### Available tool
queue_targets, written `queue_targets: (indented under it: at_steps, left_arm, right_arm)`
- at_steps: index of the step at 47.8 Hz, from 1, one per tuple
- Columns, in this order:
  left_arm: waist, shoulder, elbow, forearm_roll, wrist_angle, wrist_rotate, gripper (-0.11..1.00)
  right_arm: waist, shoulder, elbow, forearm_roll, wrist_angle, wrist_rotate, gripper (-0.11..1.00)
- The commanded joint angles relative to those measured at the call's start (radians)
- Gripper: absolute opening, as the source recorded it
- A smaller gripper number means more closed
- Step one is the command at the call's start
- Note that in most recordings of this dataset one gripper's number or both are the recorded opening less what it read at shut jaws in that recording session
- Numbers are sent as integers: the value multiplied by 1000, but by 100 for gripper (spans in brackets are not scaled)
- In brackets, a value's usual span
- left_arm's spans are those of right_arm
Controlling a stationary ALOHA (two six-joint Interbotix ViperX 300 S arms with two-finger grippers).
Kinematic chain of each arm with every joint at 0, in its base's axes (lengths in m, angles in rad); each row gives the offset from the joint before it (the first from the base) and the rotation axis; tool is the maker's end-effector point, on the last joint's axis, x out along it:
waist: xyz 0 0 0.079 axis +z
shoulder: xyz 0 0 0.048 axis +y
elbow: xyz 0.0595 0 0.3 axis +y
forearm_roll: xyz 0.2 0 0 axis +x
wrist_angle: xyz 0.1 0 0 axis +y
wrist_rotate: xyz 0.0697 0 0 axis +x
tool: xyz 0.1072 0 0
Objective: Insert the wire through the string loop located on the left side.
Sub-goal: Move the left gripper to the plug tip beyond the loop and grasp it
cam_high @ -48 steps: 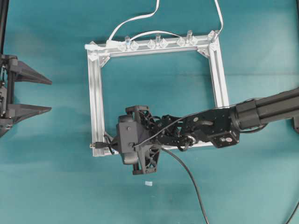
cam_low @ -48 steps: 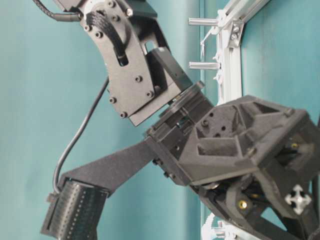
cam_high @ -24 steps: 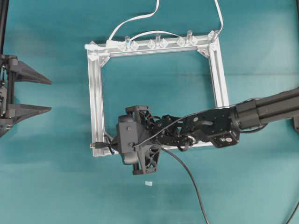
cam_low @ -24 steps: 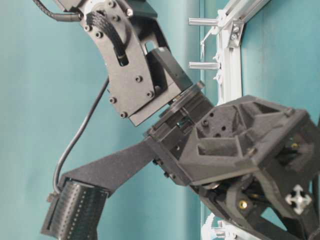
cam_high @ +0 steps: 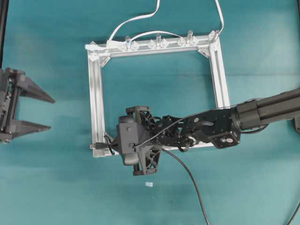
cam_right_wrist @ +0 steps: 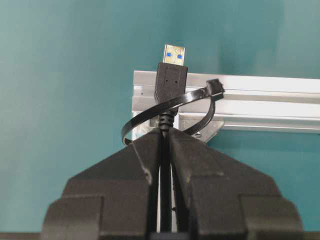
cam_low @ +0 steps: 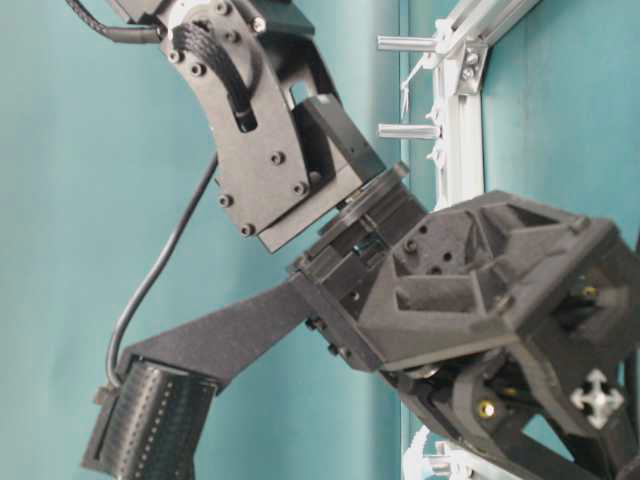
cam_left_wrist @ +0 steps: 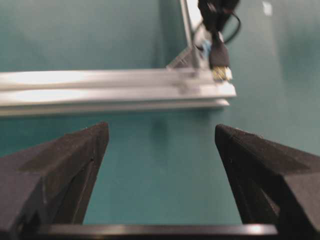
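Plainly, the right hand (cam_right_wrist: 162, 150) is clamped tight on the wire (cam_right_wrist: 165, 175), the cable pinched between its two black fingers (cam_right_wrist: 197, 162) just behind the plug. In the right wrist view the plug stands upright beyond the fingertips, its metal tip with blue inside pointing away from the hand, past the far edge of the silver frame (cam_right_wrist: 260, 100). The string loop (cam_right_wrist: 172, 107) shows there as a thin black band looped around the cable; it curves around the plug's neck, so the plug sits through it. From overhead, this hand (cam_high: 108, 146) lies at the frame's lower-left corner (cam_high: 96, 117), the wire (cam_high: 187, 173) trailing off behind it across the teal bench (cam_high: 56, 187) toward the bottom edge.

The left hand (cam_high: 42, 112) hangs well apart at the left edge of the overhead view, spread wide with nothing between its fingers (cam_high: 35, 90). Its own camera looks between those two black fingers (cam_left_wrist: 65, 160) at bare bench (cam_left_wrist: 155, 175), with the frame rail (cam_left_wrist: 100, 90) blurred beyond and the plug (cam_left_wrist: 220, 60) at the rail's far corner.

Along the frame's top rail stand clear pegs (cam_high: 158, 40), and a white cable (cam_high: 136, 19) runs off from that rail. A small pale scrap (cam_high: 149, 184) lies on the bench below the right hand. No readable writing shows anywhere.
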Motion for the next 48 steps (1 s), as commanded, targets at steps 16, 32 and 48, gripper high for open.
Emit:
queue_targets:
  at_steps: [16,32,48]
  left_arm:
    - [-63,173,-81,-2,-14,-52,87]
    - [-74,318,-121,-2,-66,-55,87]
    - [-74,482,-189,-2,-112,-55,87]
  right_arm:
    - [2,-21,-28,-17,-8,-2,7]
    - [2,-21,-28,-20,-8,-2,7]
    - [2,-21,-26,-20,-9,-2,7]
